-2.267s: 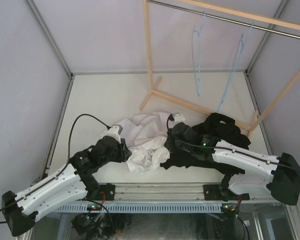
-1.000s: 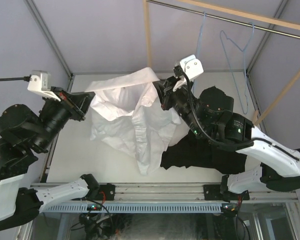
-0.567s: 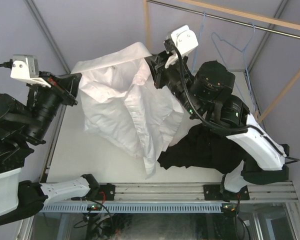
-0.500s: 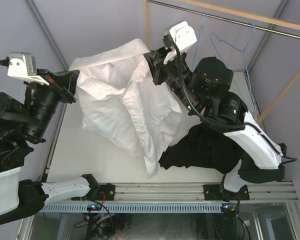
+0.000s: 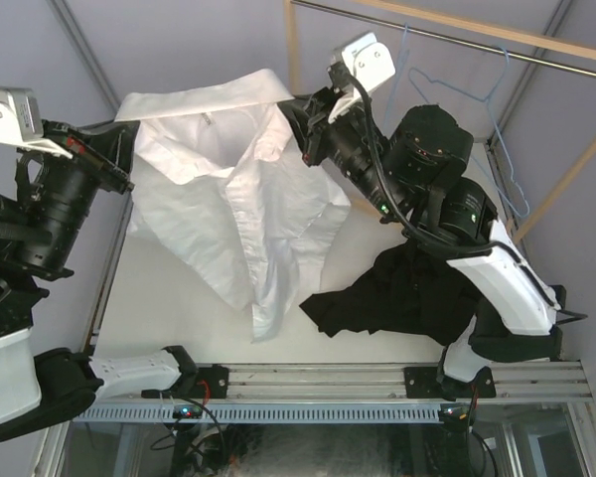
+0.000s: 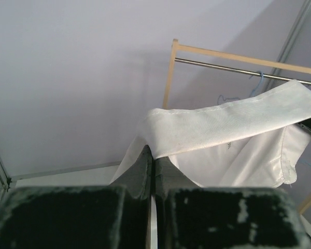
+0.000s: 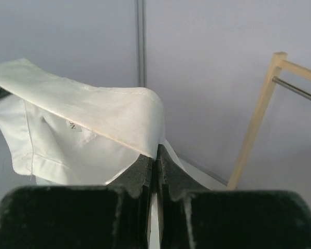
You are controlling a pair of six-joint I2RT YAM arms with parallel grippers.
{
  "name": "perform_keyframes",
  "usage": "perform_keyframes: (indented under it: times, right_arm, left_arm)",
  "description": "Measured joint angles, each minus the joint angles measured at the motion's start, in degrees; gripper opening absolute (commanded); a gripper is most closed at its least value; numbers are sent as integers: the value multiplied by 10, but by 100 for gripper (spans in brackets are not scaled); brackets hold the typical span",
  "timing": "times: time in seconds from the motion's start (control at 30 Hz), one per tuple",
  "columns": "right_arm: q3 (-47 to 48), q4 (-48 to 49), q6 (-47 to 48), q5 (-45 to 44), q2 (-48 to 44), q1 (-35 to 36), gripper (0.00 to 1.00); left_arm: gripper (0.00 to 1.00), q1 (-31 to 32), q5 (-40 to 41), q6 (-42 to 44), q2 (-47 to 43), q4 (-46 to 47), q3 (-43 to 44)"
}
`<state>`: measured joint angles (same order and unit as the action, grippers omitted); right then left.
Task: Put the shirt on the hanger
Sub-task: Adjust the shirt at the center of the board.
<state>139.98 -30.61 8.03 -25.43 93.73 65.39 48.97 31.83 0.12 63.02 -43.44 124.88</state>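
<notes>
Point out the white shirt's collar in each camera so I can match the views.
Top external: shirt collar stretches across the upper left-centre.
Left wrist: shirt collar runs from centre to the right edge.
Right wrist: shirt collar runs from the left edge to centre.
Shared landmark: wooden rack post, visible in all three.

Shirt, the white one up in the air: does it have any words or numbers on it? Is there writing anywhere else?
Small tag inside the collar of the large white shirt of thin fabric: dark print, too small and blurred to read.
Crumpled black garment on the table: no writing shows.
Light wooden rack: no writing shows.
</notes>
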Motion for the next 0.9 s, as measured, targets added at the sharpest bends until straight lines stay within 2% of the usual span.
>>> perform_keyframes:
  times: [0.1, 0.17, 0.43, 0.57, 0.73, 0.9]
  right_arm:
    - [-57, 0, -7, -1, -33, 14, 0]
    - [-136, 5, -23, 0, -74, 19, 0]
    - [-475, -26, -166, -4, -235, 13, 0]
    - [-599, -47, -252, 14, -288, 12, 0]
    - [-678, -81, -345, 49, -301, 12, 0]
    - [-748, -89, -405, 83, -284, 10, 0]
  left_arm:
    - [0, 0, -13, -7, -27, -5, -38]
    - [0, 0, -23, -17, -54, -9, -94]
    - [0, -2, -66, -94, -191, -43, -421]
    - [0, -2, -101, -150, -224, -60, -557]
    - [0, -2, -153, -251, -278, -50, -716]
    - [0, -2, -170, -316, -308, -37, -792]
